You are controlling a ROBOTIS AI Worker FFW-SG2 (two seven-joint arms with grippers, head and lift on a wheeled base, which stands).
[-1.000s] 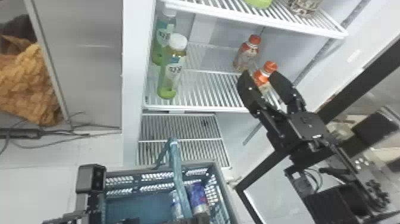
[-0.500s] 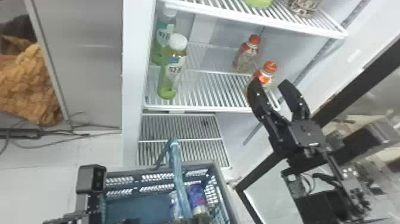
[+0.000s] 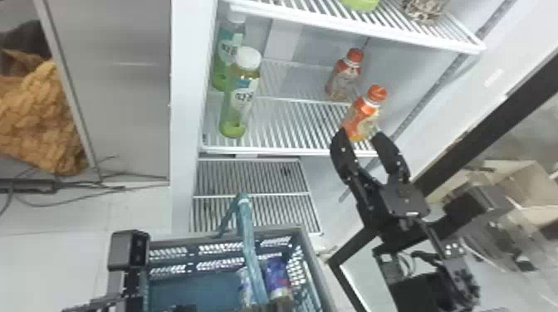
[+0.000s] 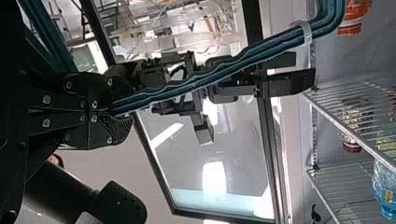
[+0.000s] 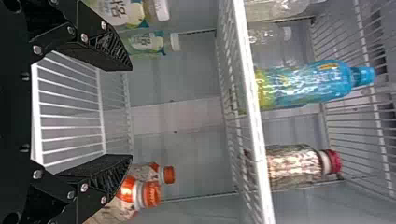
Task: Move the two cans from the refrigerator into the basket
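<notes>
The refrigerator [image 3: 184,108] stands open before me, wire shelves inside, its glass door [image 4: 233,186] swung out on my right. Low in front of it is the basket [image 3: 312,261], dark blue-green with latticed sides. My right gripper [image 3: 359,139] is at the right front edge of the middle shelf [image 3: 286,148], its fingers spread apart with no object between them in the right wrist view. My left gripper [image 3: 270,307] is down at the basket, its fingers closed together on the blue-green handle [image 3: 249,244], which rises from between them.

On the middle shelf, two green bottles [image 3: 238,99] with white caps stand toward the left, one behind the other. A blue bottle [image 5: 317,84] and, smaller, a red-capped bottle [image 5: 294,163] stand on the shelf above. Toward the right of the middle shelf are two small orange-capped bottles [image 3: 365,114], the nearer one close to my right fingertips; I can't tell whether they touch it.

Smallest are the cans, both inside the basket: a blue-and-purple can [image 3: 276,276] near its right side, and just left of it a silver-and-blue can [image 3: 245,286], as far as I can make out, since the handle partly covers it.
</notes>
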